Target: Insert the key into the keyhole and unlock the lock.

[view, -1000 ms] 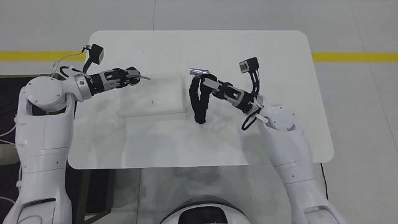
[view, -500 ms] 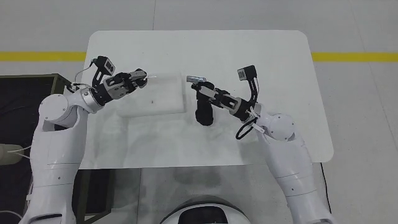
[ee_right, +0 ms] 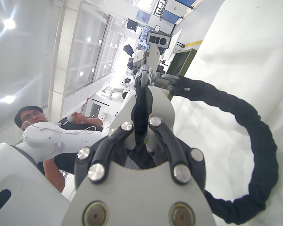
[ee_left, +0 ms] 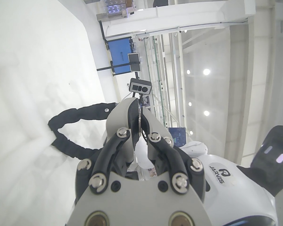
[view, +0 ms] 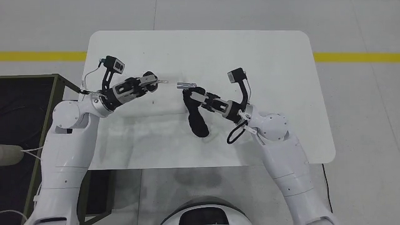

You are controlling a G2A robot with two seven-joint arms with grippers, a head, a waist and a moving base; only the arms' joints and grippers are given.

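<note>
White foam pad [view: 156, 103] on white table [view: 275, 56].

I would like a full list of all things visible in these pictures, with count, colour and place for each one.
key: 1, silver, held in the left gripper, over the pad, tip toward the lock
lock: 1, silver body with black sleeved cable loop, held in the right gripper, over the table by the pad's edge
pad: 1, white, on the table under the left gripper
table: 1, white, in front of the robot
floor line: 1, yellow, beyond the table
left gripper: 1, white and black, shut on the key
right gripper: 1, white and black, shut on the lock's cable
</note>
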